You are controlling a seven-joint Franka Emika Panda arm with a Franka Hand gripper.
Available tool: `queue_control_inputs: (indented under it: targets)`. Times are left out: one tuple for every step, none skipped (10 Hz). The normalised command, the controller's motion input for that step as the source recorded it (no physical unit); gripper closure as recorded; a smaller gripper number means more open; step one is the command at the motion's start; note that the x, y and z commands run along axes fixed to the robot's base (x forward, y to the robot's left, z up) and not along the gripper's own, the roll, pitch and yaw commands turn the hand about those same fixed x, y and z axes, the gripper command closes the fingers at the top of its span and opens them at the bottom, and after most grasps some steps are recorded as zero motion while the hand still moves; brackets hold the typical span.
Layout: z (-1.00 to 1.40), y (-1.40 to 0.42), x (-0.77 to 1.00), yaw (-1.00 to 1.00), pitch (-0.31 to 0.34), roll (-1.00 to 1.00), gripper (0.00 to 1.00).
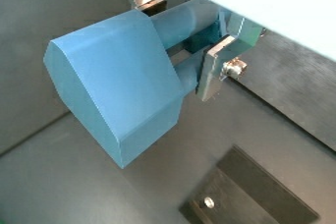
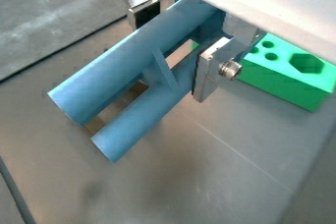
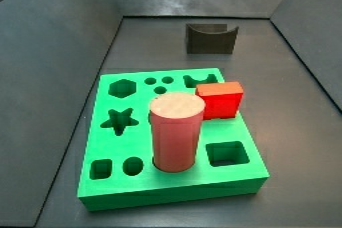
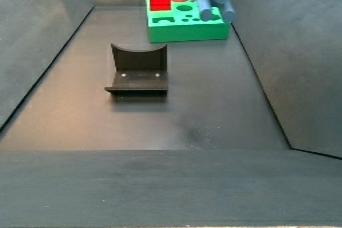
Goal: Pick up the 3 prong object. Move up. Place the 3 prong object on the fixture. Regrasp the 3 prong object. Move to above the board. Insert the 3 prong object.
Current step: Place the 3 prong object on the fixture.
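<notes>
3 prong object (image 2: pixel 138 90) in tool (image 2: pixel 178 36).

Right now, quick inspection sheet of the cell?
Surface: dark floor, bare between things.
3 prong object: held in the gripper, off the floor.
Fixture: on the floor, notch unoccupied.
Board: flat on the floor.
Clutter: pink cylinder and red cube on the board.
Gripper: shut on the 3 prong object, raised near the board.
Cables: nothing seen.
Surroundings: dark side walls.
</notes>
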Motion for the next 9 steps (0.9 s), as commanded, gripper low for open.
queue_control_inputs:
  targets:
    - [-0.01,-0.15,1.00,0.09,-0.006,0.04,1.00]
    - [-0.01,-0.14,1.00,0.07,0.009,0.03,1.00]
    - [-0.01,-0.12,1.00,0.04,0.027,0.03,1.00]
    - [-0.01,-0.12,1.00,0.03,0.042,0.02,1.00]
    - [-0.01,-0.11,1.00,0.03,0.057,0.02,1.00]
    - [-0.01,-0.10,1.00,0.03,0.074,0.02,1.00]
    - [-0.01,-0.09,1.00,0.04,0.089,0.02,1.00]
    - [-0.01,-0.08,1.00,0.04,0.104,0.02,1.00]
    - [0.00,-0.07,1.00,0.04,0.117,0.02,1.00]
